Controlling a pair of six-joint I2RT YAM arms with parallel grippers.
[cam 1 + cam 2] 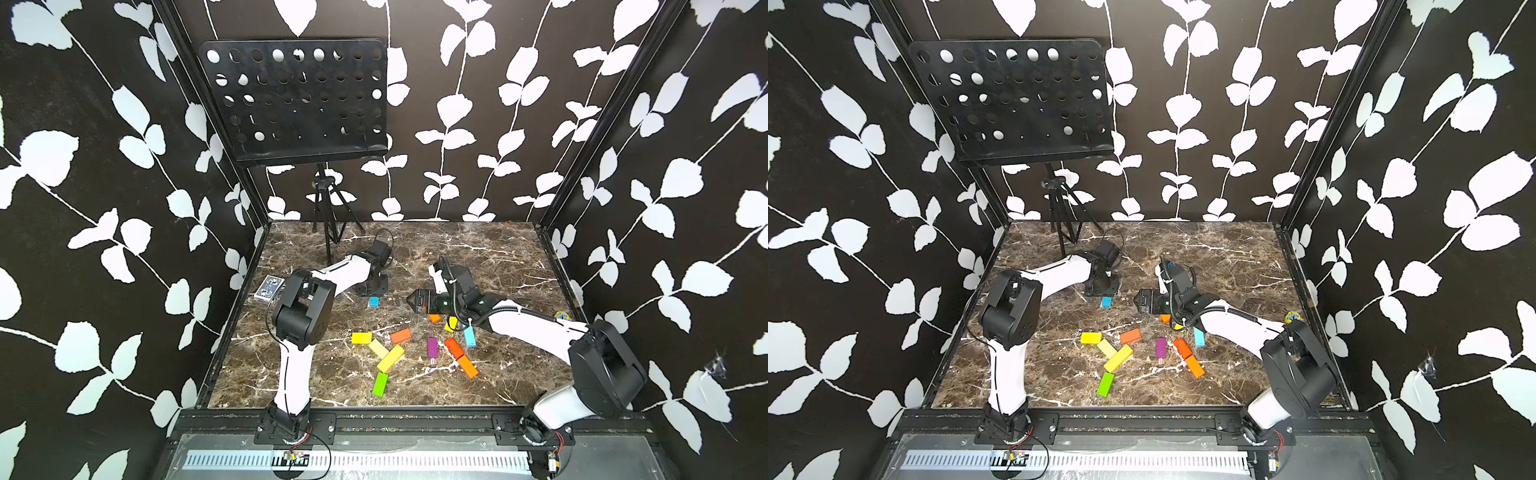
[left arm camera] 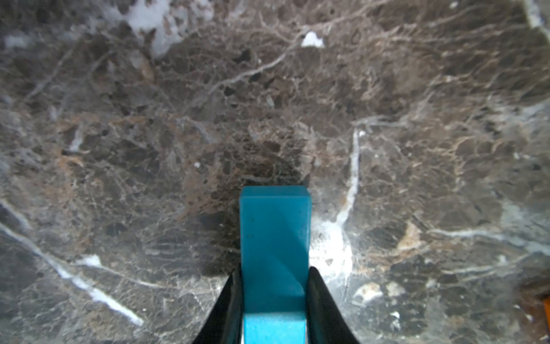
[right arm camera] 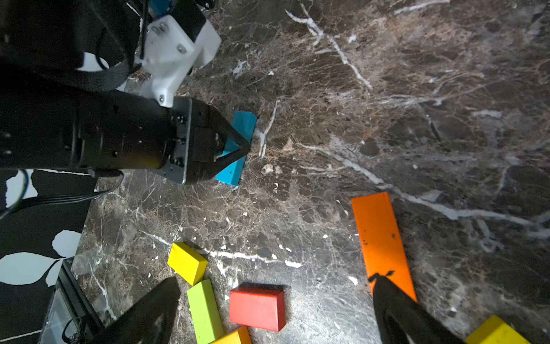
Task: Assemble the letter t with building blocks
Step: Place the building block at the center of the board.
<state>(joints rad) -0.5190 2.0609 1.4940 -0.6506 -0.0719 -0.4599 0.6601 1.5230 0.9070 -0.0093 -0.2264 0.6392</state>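
Left gripper [image 2: 273, 268]: jaws closed across the sides of the cyan block [image 2: 273, 226], low over the marble table [image 1: 478, 257] on the far side of the loose blocks [image 1: 390, 357] and apart from them. I cannot tell whether it sits flat, so letting go now could leave it skewed. Right gripper [image 3: 276, 280]: jaws wide open and empty above the pile's far edge beside the orange block [image 3: 381, 238], where I judge a careless descent would scatter neighbours; its forearm half hides two blocks in both top views.
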